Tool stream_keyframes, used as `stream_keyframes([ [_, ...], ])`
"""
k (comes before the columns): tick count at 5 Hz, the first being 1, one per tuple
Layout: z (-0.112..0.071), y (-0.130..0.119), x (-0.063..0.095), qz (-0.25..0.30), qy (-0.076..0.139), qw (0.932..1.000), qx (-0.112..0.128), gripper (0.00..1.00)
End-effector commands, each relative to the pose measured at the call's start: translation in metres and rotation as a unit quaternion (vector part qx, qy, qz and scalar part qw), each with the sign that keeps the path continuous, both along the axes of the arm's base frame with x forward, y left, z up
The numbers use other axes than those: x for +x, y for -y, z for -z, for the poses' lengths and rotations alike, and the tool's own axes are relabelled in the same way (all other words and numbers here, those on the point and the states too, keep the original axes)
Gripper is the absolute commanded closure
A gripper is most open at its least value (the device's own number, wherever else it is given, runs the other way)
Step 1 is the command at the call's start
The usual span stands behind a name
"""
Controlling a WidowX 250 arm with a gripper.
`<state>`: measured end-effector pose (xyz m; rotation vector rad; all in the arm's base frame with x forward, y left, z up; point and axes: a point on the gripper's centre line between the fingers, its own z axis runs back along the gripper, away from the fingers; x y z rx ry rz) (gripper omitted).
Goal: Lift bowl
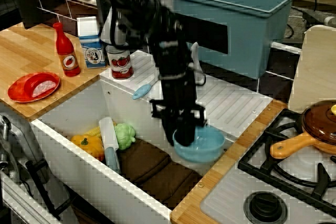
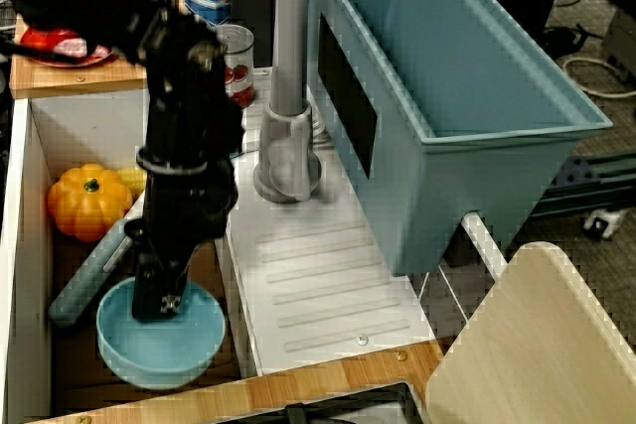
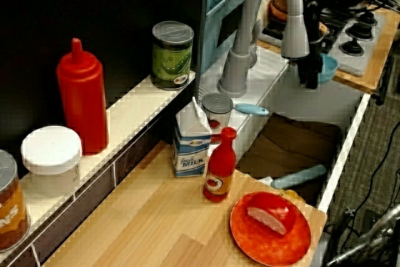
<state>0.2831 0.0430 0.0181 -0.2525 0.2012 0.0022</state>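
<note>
The small light-blue bowl [image 1: 205,144] sits at the right end of the white sink [image 1: 73,166], and seems held a little above the brown cloth [image 1: 157,169] on the sink floor. My black gripper [image 1: 184,136] comes down at a slight tilt onto the bowl's left rim and is shut on it. The overhead view shows the bowl [image 2: 164,345] with the gripper [image 2: 157,300] clamped on its back rim. In the side view the bowl [image 3: 327,67] shows small behind the faucet, with the gripper [image 3: 309,79] beside it.
In the sink lie an orange pumpkin [image 2: 87,201], a green lettuce [image 1: 125,135] and a white scraper [image 1: 110,140]. The grey faucet [image 2: 286,96] and large teal tub [image 1: 231,19] stand just behind. The pan [image 1: 315,129] sits on the stove; the red plate [image 1: 32,86] lies left.
</note>
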Motion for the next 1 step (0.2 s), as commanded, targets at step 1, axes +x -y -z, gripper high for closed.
stream_keyframes([
  [1, -0.0562, 0.0104, 0.0120, 0.043, 0.030, 0.9986, -0.003, 1.00],
])
